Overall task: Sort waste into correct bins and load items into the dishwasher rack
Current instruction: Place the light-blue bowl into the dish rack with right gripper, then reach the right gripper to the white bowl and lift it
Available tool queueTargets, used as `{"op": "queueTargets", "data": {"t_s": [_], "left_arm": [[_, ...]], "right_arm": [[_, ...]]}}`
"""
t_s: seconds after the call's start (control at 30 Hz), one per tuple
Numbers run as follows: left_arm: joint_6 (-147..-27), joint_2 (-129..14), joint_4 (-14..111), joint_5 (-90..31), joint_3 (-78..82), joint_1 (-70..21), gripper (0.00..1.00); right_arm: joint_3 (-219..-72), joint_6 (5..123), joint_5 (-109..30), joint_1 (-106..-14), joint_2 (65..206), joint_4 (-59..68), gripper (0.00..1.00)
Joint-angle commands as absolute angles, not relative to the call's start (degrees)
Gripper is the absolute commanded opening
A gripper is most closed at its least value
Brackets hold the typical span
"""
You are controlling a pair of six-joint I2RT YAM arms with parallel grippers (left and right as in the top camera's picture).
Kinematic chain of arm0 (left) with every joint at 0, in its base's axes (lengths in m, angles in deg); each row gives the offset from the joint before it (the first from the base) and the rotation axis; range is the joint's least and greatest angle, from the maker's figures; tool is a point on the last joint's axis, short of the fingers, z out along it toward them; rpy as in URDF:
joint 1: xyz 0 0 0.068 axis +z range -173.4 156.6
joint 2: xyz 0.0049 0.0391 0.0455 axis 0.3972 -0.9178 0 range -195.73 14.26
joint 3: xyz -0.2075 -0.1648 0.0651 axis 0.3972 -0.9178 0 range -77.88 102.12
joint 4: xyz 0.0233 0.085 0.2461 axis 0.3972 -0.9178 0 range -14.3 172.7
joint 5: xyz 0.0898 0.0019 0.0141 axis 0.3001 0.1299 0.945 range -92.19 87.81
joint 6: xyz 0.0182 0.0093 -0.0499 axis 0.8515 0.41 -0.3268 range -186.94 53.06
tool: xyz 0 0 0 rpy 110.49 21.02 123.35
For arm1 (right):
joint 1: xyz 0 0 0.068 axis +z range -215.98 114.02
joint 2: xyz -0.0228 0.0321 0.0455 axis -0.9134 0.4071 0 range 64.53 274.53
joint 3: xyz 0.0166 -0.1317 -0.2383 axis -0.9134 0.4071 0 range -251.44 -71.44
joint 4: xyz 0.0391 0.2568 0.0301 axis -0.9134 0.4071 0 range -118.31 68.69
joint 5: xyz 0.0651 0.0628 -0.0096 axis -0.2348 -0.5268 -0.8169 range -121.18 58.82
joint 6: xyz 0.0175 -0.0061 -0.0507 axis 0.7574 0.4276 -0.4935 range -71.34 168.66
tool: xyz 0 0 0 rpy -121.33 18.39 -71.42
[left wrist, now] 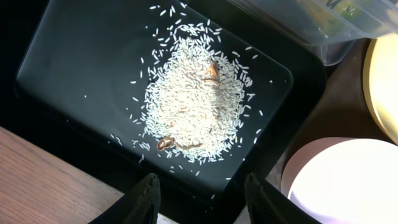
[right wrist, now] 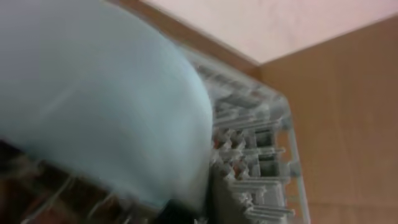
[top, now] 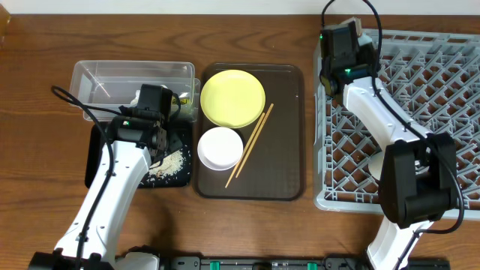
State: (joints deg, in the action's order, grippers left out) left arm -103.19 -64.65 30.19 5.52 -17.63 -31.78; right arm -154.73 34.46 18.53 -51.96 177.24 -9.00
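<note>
rice scraps (left wrist: 193, 93): loose white grains | black tray (left wrist: 74, 62): shallow, glossy, rectangular

- A brown wooden table (top: 45, 45) with streaky grain fills the overhead view from edge to edge.
- The light is soft and even, and shadows are faint.
- Behind the wood in the right wrist view is a blurred pale pinkish surface (right wrist: 280, 25).

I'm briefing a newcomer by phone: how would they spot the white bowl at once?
Find the dark brown serving tray between the black tray and the grey rack. On it, the white bowl sits beside the yellow plate, left of the chopsticks. It is the only white dish there.
</note>
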Motion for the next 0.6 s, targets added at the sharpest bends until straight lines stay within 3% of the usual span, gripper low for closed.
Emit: {"op": "queueTargets", "data": {"t_s": [0.0,0.33,0.47,0.57], "left_arm": [[-104.1,-64.2,30.1,6.0,-17.3,-31.6,0.47],[-104.1,-64.2,30.0,6.0,-17.3,-31.6,0.47],[-104.1,-64.2,30.0,6.0,-17.3,-31.6,0.47],[-104.1,-64.2,30.0,6.1,-17.3,-31.5,0.47]], "right_arm": [[-153.7,45.8,13.6,-50.5,176.7,-5.3,0.31],[-153.7,49.0,-3.0,-50.2,164.4,2.6,0.67],[-153.7,49.1,-22.1,-50.2,160.2,5.2,0.69],[-153.7,49.3,-40.1,-49.9,159.6,7.0,0.63]]}}
